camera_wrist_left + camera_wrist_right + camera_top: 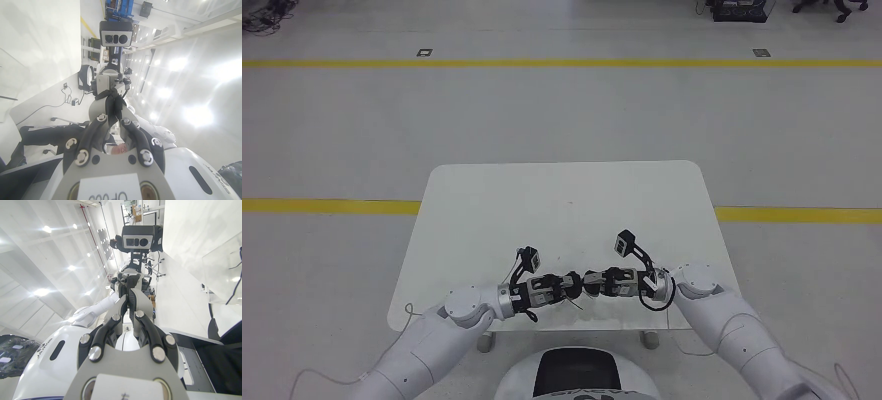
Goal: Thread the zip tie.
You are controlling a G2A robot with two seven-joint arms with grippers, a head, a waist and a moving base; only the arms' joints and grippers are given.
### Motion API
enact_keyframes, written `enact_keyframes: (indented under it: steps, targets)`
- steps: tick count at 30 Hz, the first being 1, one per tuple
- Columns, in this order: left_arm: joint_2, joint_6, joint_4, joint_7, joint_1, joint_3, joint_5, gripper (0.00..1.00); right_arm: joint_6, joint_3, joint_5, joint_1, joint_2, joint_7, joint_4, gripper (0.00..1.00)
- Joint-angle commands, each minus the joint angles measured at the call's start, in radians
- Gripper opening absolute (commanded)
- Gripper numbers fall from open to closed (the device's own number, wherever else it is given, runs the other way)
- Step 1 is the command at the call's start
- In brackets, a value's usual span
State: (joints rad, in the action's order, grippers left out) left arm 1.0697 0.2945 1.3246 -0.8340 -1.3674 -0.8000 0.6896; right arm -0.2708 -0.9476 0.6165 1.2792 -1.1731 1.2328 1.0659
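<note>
Over the near edge of the white table (pixel 562 200) my two grippers meet tip to tip. My left gripper (pixel 575 284) (pixel 113 108) comes from the left with its fingers shut. A thin dark strand, the zip tie (pixel 576 301), trails from its tips toward the table's edge. My right gripper (pixel 594 281) (pixel 127 294) faces it from the right, fingers shut, black ribbed pads (pixel 132 298) pressed together. In each wrist view the other arm's gripper stands directly beyond my own fingertips. What the right pads pinch is hidden.
Most of the tabletop beyond the grippers is bare. Yellow floor lines (pixel 332 206) run across behind the table. A transparent panel (pixel 223 275) and cables sit off to one side in the right wrist view.
</note>
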Motion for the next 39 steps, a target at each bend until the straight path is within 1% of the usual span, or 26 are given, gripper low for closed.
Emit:
enact_keyframes:
  steps: [1,3,5,6,11,17,20,22,25,31,33,34,35,37,39]
  targets:
    - [0.0,0.001,-0.001,-0.002,0.0,0.0,0.001,0.0,-0.001,0.0,0.001,0.0,0.0,0.0,-0.001,0.0]
    - [0.001,0.002,-0.003,-0.004,0.001,0.0,0.002,0.0,0.0,0.0,0.002,0.0,0.0,0.0,-0.002,0.0]
    - [0.001,0.004,-0.005,-0.006,0.002,0.001,0.001,0.0,0.002,0.0,0.002,0.0,0.0,0.0,-0.003,0.63]
    - [0.001,0.005,-0.006,-0.006,0.002,0.001,0.0,0.0,0.002,-0.001,0.003,0.0,0.0,0.0,-0.003,1.0]
    - [0.0,0.016,-0.012,-0.006,0.003,0.0,-0.015,0.0,0.0,-0.007,0.007,0.001,0.001,0.001,-0.002,1.0]
    - [-0.003,0.046,-0.02,0.012,0.001,-0.011,-0.043,0.0,-0.008,-0.03,0.019,0.013,0.007,-0.009,0.005,1.0]
    - [-0.006,0.046,-0.013,0.007,-0.003,-0.026,-0.052,0.0,-0.016,-0.04,0.039,0.025,0.008,-0.012,0.013,1.0]
    - [-0.007,0.046,-0.005,-0.017,-0.008,-0.048,-0.035,0.0,-0.015,-0.042,0.061,0.029,0.008,0.01,0.016,1.0]
    - [-0.011,0.046,0.017,-0.051,-0.022,-0.081,-0.036,0.0,-0.015,-0.043,0.063,0.029,0.008,0.012,0.015,1.0]
    - [-0.011,0.046,0.017,-0.051,-0.022,-0.081,-0.036,0.0,-0.015,-0.043,0.063,0.029,0.008,0.012,0.015,1.0]
    - [-0.011,0.04,0.016,-0.023,-0.022,-0.082,-0.044,0.0,-0.015,-0.043,0.063,0.029,0.008,0.012,0.015,1.0]
    - [-0.012,0.042,0.012,-0.019,-0.022,-0.085,-0.046,0.0,-0.015,-0.043,0.063,0.029,0.008,0.012,0.015,1.0]
    - [-0.013,0.045,0.009,-0.019,-0.023,-0.09,-0.041,0.0,-0.015,-0.043,0.06,0.029,0.008,0.004,0.017,1.0]
    - [-0.017,0.046,0.005,-0.03,-0.026,-0.108,-0.037,0.0,-0.008,-0.047,0.009,0.029,0.012,-0.046,0.04,1.0]
    - [-0.023,0.046,0.007,-0.038,-0.036,-0.135,-0.031,0.0,0.004,-0.058,-0.054,0.028,0.019,-0.08,0.071,1.0]
